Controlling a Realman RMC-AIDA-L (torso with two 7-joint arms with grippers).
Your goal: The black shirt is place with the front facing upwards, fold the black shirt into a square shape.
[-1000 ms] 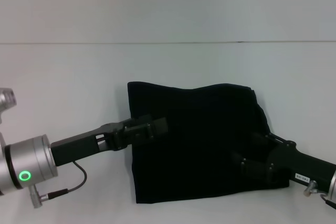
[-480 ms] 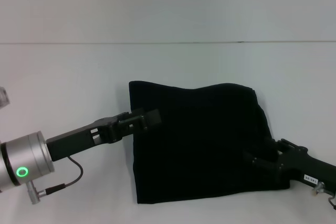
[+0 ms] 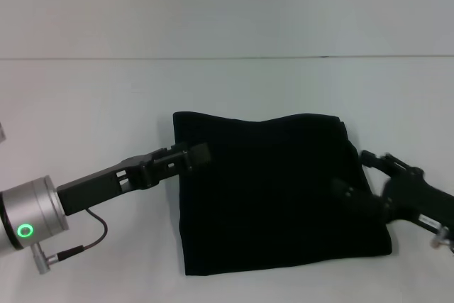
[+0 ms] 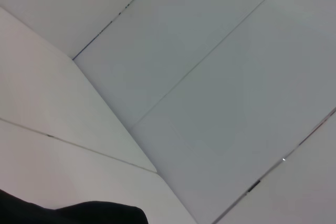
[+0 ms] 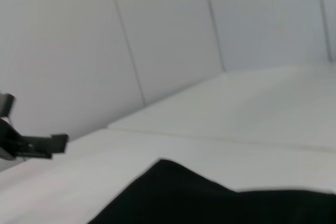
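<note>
The folded plain black cotton shirt [image 3: 273, 193] lay squarish between both grippers; both had their jaws open, gripping nothing.

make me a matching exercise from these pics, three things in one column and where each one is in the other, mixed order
Things:
1. black shirt
2. left gripper
3. right gripper

Places:
A. at the shirt's edge on the robot's right
B. lying folded on the white table, in front of the robot
C. at the shirt's edge on the robot's left

Pairs: 1-B, 2-C, 3-A
</note>
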